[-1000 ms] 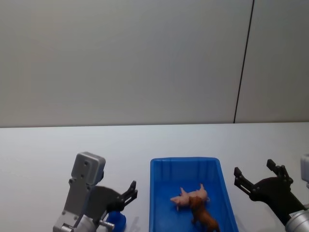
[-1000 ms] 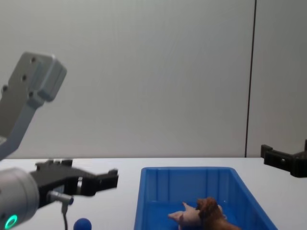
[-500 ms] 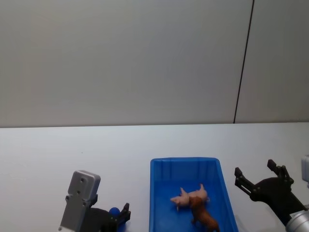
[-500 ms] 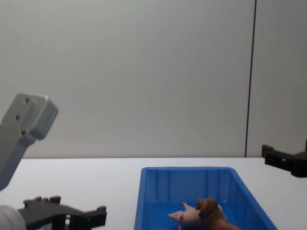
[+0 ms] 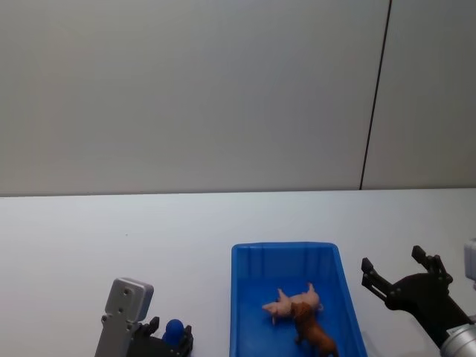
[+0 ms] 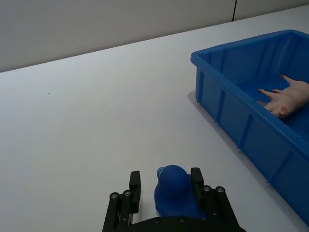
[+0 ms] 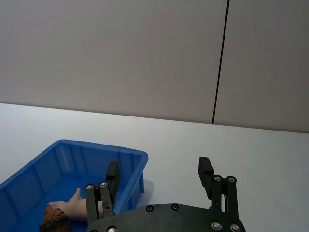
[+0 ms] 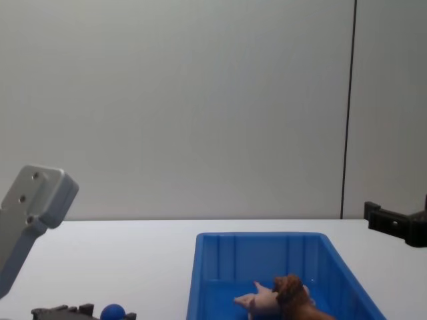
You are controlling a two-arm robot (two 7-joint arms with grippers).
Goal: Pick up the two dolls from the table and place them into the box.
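Note:
Both dolls lie inside the blue box [image 5: 282, 246]. The pale pink doll [image 5: 291, 303] is near the middle, and the reddish-brown doll [image 5: 315, 335] rests against it on the near side. The left wrist view shows the pink doll [image 6: 285, 96] behind the box wall [image 6: 227, 101]. My left gripper [image 5: 171, 333] sits low on the table left of the box. It is open, with one finger on each side of a small blue object [image 6: 173, 186]. My right gripper [image 5: 391, 260] hovers open and empty to the right of the box.
The white table [image 5: 111, 245] stretches wide to the left of and behind the box. A grey wall with a dark vertical seam [image 5: 375, 97] stands behind it. From the chest, the left arm's grey link [image 8: 33, 213] rises at the left edge.
My left arm has dropped and drawn back toward the near left, so its fingers now flank the small blue object. The right arm and both dolls have stayed put.

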